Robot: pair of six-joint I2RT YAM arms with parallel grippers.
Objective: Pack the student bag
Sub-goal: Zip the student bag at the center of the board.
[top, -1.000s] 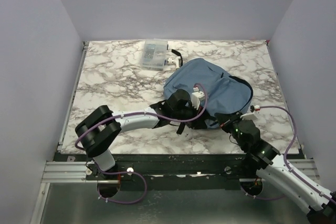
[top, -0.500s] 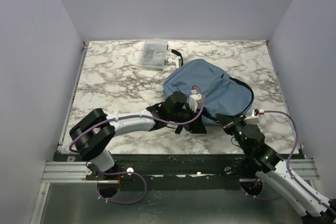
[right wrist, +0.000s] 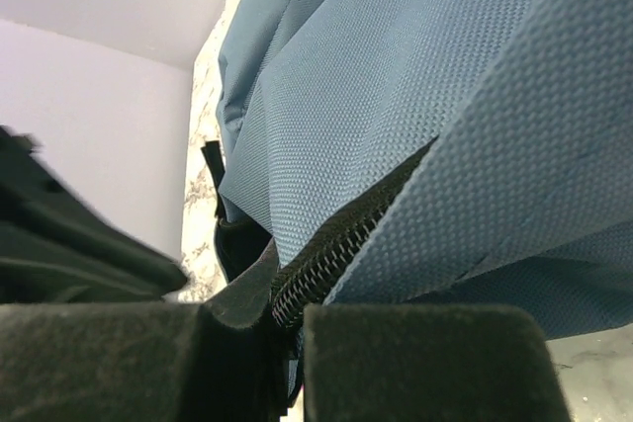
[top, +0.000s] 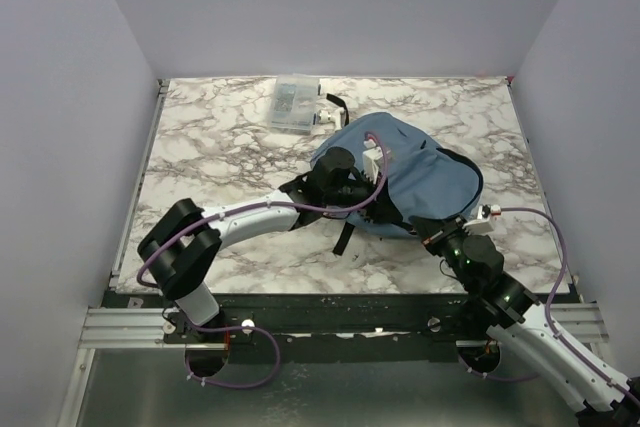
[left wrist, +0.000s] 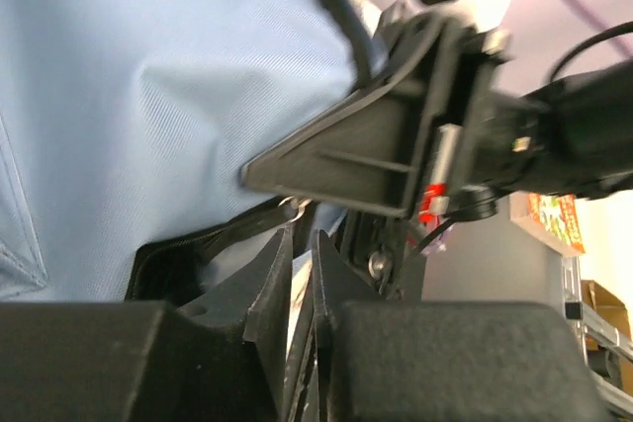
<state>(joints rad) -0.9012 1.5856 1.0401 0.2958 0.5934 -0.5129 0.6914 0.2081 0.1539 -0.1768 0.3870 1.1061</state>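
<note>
Evidently unzipping: the student bag [top: 425, 175] lies right of centre on the table [top: 220, 147], your right gripper [right wrist: 287, 321] clamped on its zip edge and your left gripper [left wrist: 300, 244] nearly shut but empty; next, pinch the zip pull [left wrist: 289, 208] and draw it along while the right anchors.

The counter [top: 220, 147] has a white marble pattern with dark grey veins. At its far edge, a little left of the middle, lies a clear plastic box [top: 295, 104]. There are small things inside it, too small to identify. Just beside the right end of the box lies a small white object [top: 326, 118]; what it is cannot be told. Plain pale lilac walls [top: 70, 97] stand on three sides. A metal rail [top: 125, 327] runs along the near edge.
</note>
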